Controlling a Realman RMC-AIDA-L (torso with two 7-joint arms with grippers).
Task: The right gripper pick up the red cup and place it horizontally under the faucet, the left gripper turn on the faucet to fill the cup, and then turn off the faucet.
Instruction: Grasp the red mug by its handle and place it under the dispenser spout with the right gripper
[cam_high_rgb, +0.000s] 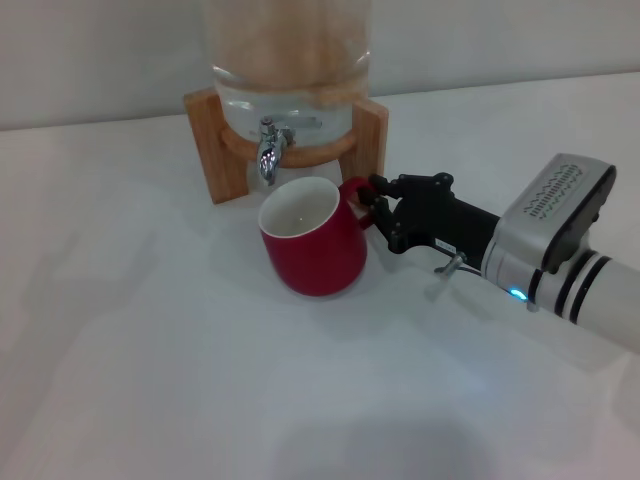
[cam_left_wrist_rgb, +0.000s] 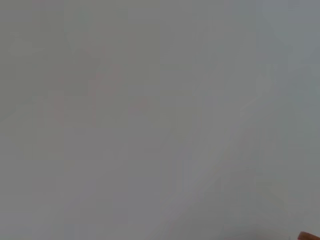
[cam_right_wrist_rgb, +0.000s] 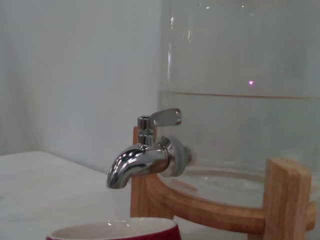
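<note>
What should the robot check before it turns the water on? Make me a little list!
1. Red cup under the faucet: ok; its open mouth sits just below the spout.
2. Cup empty and upright: ok; the cream inside shows no water.
3. Right gripper holding the cup's handle: ok; its black fingers are shut on it.
4. Faucet closed: ok; nothing drips from the spout in the right wrist view.
5. Water in the glass dispenser: ok; a waterline shows.
6. Left gripper ready near the lever: cannot tell; it is not in view.
</note>
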